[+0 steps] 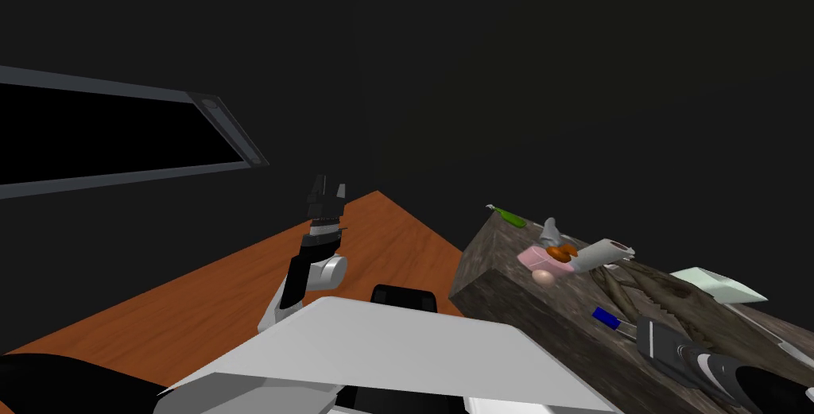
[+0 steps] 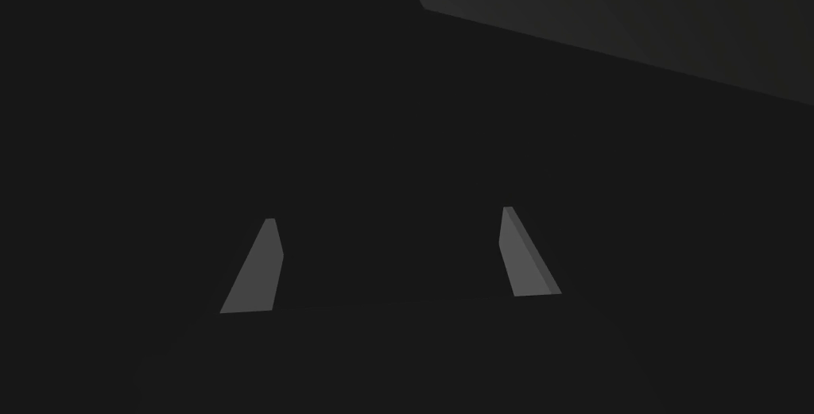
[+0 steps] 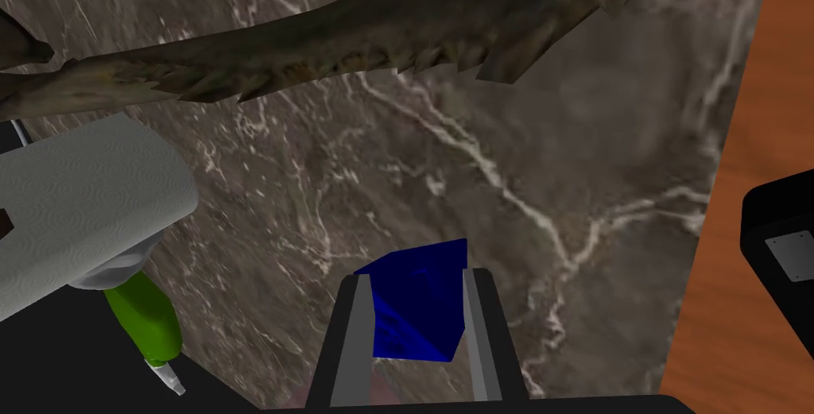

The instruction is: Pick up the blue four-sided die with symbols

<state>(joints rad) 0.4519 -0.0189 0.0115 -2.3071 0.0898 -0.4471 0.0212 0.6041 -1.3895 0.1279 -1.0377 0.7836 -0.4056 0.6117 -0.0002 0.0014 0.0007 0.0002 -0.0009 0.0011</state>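
Right hand (image 3: 419, 278) tight on blue die (image 3: 418, 310)

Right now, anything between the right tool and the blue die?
Nothing. Right wrist view: the right tool clamps the blue die directly, fingers on its sides, over the marbled top.

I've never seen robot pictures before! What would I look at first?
The bright blue die jumps out first, squeezed between the two fingers of the right gripper, with the dark veined stone top behind it. Next comes a long brown spiky thing lying across that top beyond the die. A white paper roll and a green bottle sit off to one side of the gripper.
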